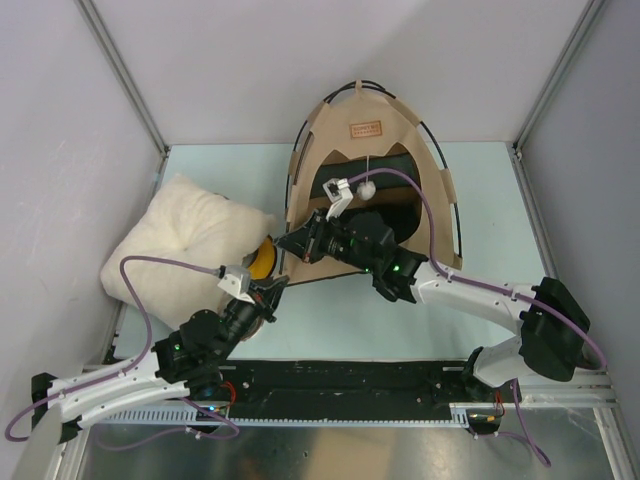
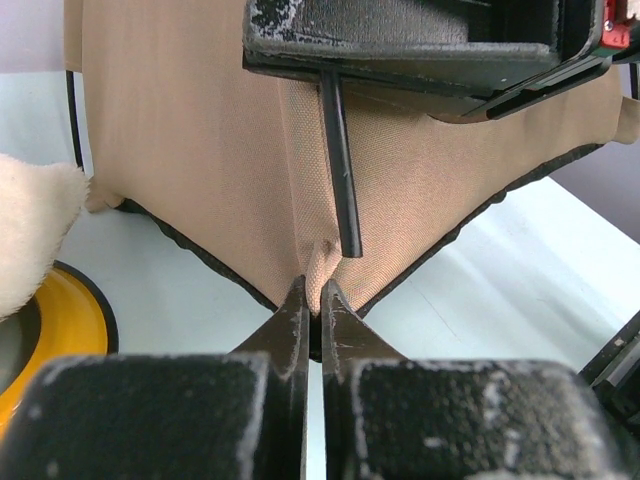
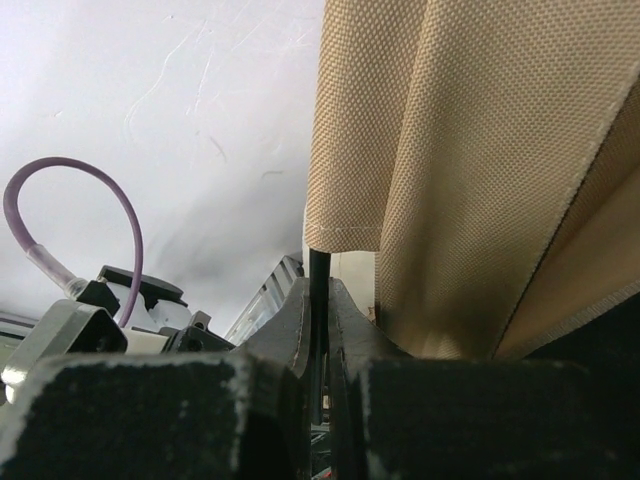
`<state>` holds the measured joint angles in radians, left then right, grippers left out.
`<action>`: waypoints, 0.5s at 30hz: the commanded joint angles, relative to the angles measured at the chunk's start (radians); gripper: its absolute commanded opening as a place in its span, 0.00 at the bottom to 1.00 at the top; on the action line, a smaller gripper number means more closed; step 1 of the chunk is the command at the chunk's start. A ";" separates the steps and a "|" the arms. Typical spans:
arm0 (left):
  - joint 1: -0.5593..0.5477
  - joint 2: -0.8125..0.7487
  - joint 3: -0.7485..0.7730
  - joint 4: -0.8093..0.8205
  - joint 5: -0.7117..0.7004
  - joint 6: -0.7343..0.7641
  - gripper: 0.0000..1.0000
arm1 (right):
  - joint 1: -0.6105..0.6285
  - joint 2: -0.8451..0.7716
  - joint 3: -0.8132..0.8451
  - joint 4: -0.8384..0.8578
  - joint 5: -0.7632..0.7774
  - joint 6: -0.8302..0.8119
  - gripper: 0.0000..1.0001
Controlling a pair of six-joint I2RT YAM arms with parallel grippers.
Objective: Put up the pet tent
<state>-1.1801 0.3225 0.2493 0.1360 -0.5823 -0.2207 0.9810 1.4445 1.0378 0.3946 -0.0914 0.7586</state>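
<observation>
Left gripper (image 2: 311,298): pinched on the lower corner hem of the pet tent (image 2: 200,150), seen only from its wrist.
Right gripper (image 3: 320,300): clamped on the black pole (image 3: 317,268) under its sleeve.
Pet tent: upright on the counter (image 1: 350,328), with the pillow (image 1: 180,240) at its left, the tent shown in every view.

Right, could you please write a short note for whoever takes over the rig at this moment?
Left hand: shut, pinching fabric of the pet tent at its near-left bottom corner.
Right hand: shut on the thin black pole just above that corner.
The tent stands upright at centre back; the pillow and yellow bowl holder lie to its left.
Done: arch raised.
Left: the pole's free end hangs above the pinched corner, seemingly unseated; probably guide it in, then release.
</observation>
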 commanded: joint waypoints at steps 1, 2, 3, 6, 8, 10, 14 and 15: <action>-0.016 0.006 0.022 -0.078 0.018 -0.017 0.00 | -0.017 -0.026 0.015 0.135 0.134 -0.015 0.00; -0.016 0.006 0.023 -0.082 0.022 -0.018 0.00 | -0.014 -0.022 0.014 0.138 0.143 -0.023 0.00; -0.016 0.003 0.024 -0.083 0.029 -0.020 0.00 | -0.013 -0.014 0.014 0.141 0.149 -0.030 0.00; -0.016 -0.003 0.028 -0.086 0.042 -0.022 0.00 | -0.017 -0.005 0.016 0.142 0.153 -0.038 0.00; -0.016 -0.008 0.029 -0.091 0.042 -0.021 0.00 | -0.023 -0.009 0.015 0.128 0.162 -0.047 0.00; -0.016 -0.013 0.028 -0.096 0.039 -0.022 0.00 | -0.028 -0.021 0.015 0.104 0.179 -0.060 0.00; -0.016 -0.021 0.018 -0.102 0.035 -0.029 0.00 | -0.051 -0.047 0.014 0.074 0.208 -0.080 0.00; -0.016 -0.023 0.016 -0.103 0.035 -0.031 0.00 | -0.057 -0.052 0.014 0.072 0.214 -0.085 0.00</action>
<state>-1.1801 0.3111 0.2527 0.1135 -0.5701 -0.2295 0.9939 1.4479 1.0355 0.3939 -0.0551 0.7311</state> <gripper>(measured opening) 0.022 0.046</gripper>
